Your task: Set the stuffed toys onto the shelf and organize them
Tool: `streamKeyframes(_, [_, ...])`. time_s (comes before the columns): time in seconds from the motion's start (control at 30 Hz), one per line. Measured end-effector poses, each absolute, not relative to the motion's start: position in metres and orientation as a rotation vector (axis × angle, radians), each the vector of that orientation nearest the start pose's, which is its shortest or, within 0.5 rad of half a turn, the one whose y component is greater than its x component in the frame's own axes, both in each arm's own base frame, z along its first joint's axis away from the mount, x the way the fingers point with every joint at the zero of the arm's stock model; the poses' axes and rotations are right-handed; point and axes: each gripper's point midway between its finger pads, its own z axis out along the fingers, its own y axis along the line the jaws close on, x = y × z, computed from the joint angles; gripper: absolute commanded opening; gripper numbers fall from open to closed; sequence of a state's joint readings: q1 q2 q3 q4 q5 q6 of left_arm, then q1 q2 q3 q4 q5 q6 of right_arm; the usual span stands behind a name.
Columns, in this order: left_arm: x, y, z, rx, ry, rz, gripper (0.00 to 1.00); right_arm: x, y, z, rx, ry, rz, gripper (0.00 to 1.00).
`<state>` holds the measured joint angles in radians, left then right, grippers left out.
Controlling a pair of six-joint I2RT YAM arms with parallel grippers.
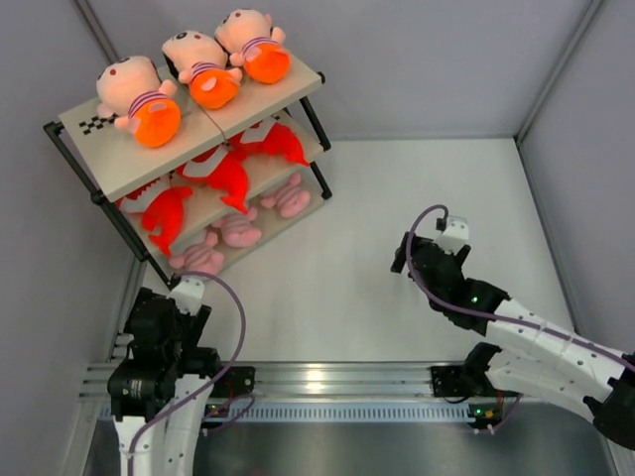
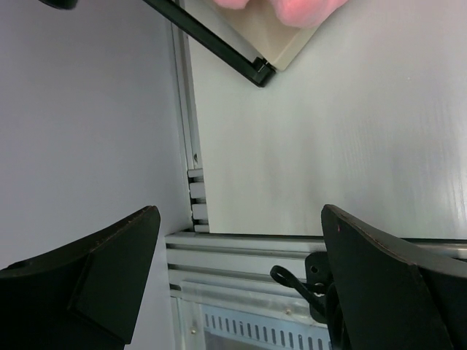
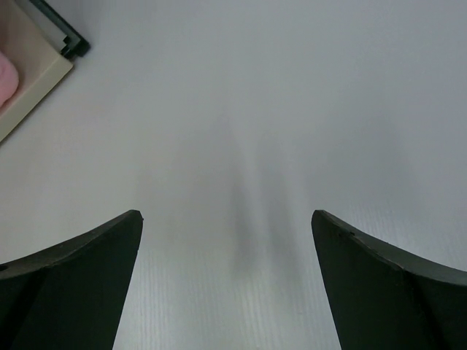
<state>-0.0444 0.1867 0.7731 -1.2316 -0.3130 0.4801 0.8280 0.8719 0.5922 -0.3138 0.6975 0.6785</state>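
Observation:
The shelf [image 1: 119, 169] stands at the far left. Three red-orange fish plush [image 1: 226, 174] lie on its middle tier. Three pink striped plush [image 1: 236, 230] lie on its bottom tier. My left gripper [image 1: 164, 322] is open and empty, near the table's near left edge, just in front of the shelf's near corner. In the left wrist view the gripper [image 2: 239, 219] hangs over the rail, with the shelf corner [image 2: 277, 51] and a bit of pink plush [image 2: 299, 9] at the top. My right gripper [image 1: 405, 254] is open and empty over bare table; the right wrist view [image 3: 226, 219] shows the shelf corner [image 3: 36, 69] at its upper left.
Three larger peach dolls with orange bottoms [image 1: 203, 67] sit on the shelf's top tier. An aluminium rail [image 1: 327, 379] runs along the near edge between the arm bases. Grey walls close in the left, back and right sides.

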Motion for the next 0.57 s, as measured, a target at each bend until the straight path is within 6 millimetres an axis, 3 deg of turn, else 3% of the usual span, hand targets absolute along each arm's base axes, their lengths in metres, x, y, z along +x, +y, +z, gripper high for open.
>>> streamKeyframes(0.27, [0.108,0.078,0.158,0.241,2.231,0.619,0.98,0.254,0.109,0.157,0.296,1.951,0.055,0.99])
streamKeyframes(0.57, [0.116,0.085,0.169,0.083,2.167,0.635,0.98,0.258,0.105,0.159,0.263,1.933,0.005,0.99])
